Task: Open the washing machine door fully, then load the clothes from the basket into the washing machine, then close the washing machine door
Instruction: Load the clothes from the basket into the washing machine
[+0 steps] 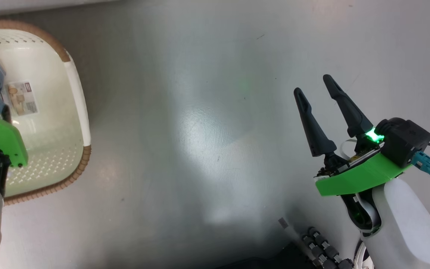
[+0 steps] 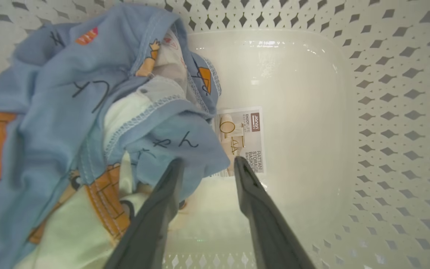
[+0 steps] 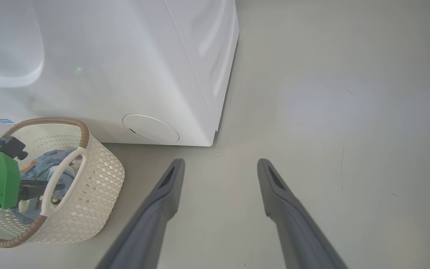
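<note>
Left pincer (image 2: pixel 207 160): wide apart, empty, tips at crumpled blue bear-print clothes (image 2: pixel 50 112) in cream perforated plastic basket (image 2: pixel 386 112). Right pincer (image 1: pixel 312 84): spread, empty, over smooth grey floor (image 1: pixel 200 130).

My left gripper (image 2: pixel 208 160) sits inside the basket (image 1: pixel 77 93). The clothes (image 2: pixel 50 112) are heaped on its left side, and a label (image 2: pixel 243 138) lies on the bottom beside them. The basket stands on the floor (image 1: pixel 200 149) just before the washing machine (image 3: pixel 125 56). My right gripper (image 1: pixel 312 84) hangs over the floor, well to the right.
</note>
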`<state>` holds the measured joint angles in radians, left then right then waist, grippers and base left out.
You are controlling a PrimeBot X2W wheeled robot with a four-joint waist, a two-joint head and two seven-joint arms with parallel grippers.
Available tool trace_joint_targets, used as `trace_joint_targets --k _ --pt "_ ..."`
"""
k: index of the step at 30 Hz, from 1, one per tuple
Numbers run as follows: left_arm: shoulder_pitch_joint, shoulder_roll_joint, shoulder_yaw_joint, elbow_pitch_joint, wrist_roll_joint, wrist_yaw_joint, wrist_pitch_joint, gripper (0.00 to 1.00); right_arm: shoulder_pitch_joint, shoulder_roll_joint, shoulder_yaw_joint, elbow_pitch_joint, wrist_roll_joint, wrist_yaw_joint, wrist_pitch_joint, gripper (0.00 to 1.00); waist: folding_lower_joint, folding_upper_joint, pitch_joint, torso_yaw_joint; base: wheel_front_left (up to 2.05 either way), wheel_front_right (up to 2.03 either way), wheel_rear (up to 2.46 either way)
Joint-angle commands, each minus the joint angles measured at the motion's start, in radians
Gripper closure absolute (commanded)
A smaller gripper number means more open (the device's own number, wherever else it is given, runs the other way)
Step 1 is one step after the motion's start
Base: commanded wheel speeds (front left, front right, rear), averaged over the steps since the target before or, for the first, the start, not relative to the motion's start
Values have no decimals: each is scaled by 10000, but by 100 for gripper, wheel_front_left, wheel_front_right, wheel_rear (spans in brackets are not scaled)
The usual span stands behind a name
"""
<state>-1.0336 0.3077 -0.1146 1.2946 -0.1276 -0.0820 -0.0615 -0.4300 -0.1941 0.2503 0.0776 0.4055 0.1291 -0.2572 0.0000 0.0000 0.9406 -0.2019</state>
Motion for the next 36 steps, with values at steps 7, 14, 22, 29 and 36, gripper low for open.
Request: trace_joint_targets --k 7,14,22,29,36 --pt "249 489 114 -39 -314 183 -25 100 476 -123 195 -244 -135 16 -46 0 0 0 -60 26 0 0 0" --pt "288 245 389 -39 -803 90 -536 100 467 -126 82 -220 -184 16 -46 0 0 0 -330 303 0 0 0" --pt "555 -164 802 -38 -1518 -220 -1611 100 486 -242 -156 -155 -203 16 -46 0 0 0 -1138 706 0 0 0" --pt "1134 -566 952 -305 -1951 -423 -1983 100 647 -414 -306 31 -138 16 -46 0 0 0 -2158 1058 0 0 0" --pt "2350 -755 1226 -2151 -2090 -476 -2000 100 922 -533 -414 225 -33 16 -46 0 0 0 -3173 1266 0 0 0"
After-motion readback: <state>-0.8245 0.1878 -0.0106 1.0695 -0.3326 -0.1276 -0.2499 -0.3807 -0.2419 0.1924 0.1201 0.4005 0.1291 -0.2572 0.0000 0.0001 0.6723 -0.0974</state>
